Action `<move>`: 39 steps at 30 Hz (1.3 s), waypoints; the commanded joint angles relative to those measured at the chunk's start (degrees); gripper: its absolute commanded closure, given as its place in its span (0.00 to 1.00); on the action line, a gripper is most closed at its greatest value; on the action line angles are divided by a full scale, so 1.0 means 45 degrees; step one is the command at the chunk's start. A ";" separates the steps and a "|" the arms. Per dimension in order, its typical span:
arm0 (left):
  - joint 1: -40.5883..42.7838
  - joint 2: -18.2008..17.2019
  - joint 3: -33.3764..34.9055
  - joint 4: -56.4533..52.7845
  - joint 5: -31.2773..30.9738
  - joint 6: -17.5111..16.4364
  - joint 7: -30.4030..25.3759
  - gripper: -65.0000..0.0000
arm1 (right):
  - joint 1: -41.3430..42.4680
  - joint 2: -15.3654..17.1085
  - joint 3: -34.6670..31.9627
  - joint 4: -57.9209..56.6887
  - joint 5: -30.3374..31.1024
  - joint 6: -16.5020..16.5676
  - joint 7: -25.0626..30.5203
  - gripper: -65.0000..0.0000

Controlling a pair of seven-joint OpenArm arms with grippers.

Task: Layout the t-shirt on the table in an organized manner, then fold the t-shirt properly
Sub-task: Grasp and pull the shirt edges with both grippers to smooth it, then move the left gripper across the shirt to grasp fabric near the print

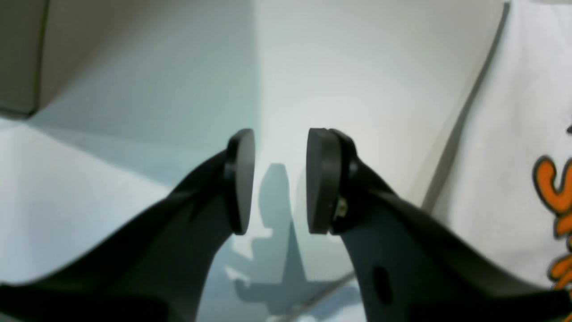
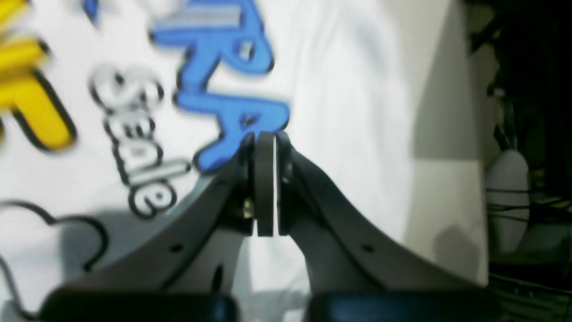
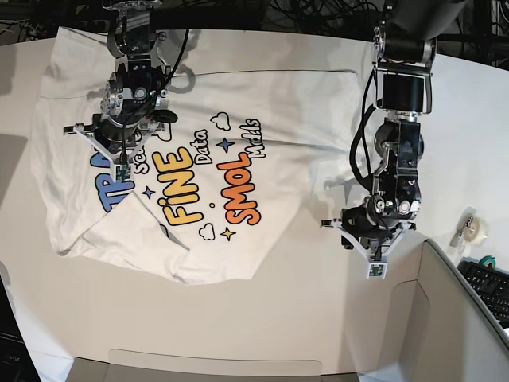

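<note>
T-shirt spread print-up, rumpled, on desk — we judge folding unstarted; left hand apart, empty; right hand together

Base view looks straight down; wrist views sit close behind each claw.

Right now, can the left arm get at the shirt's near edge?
Probably yes. The left gripper hangs open over bare table, and the shirt edge lies just beside it with nothing between.
</note>
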 commanded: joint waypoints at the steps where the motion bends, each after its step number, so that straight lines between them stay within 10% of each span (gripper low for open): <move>1: -0.0348 -0.0158 -0.0061 -0.0069 0.0054 -0.0301 -0.0174 0.70 | 0.0136 0.0047 0.0005 -0.0106 -0.0172 -0.0083 0.0221 1.00; 5: -0.0524 0.0155 -0.0081 -0.0753 0.0054 -0.1415 -0.0135 0.70 | 0.0155 0.0106 0.0044 -0.1317 -0.0172 -0.0083 0.0240 1.00; 32: -0.0153 0.2636 0.1697 -0.1632 0.0073 -0.1395 0.0471 0.70 | -0.0450 0.0301 -0.0015 -0.1786 -0.0172 -0.0083 0.0729 1.00; 39: 0.0570 0.3437 0.1756 0.0810 0.0054 -0.1454 0.2268 0.70 | -0.0411 0.0282 -0.0015 -0.1825 -0.0172 -0.0083 0.0748 1.00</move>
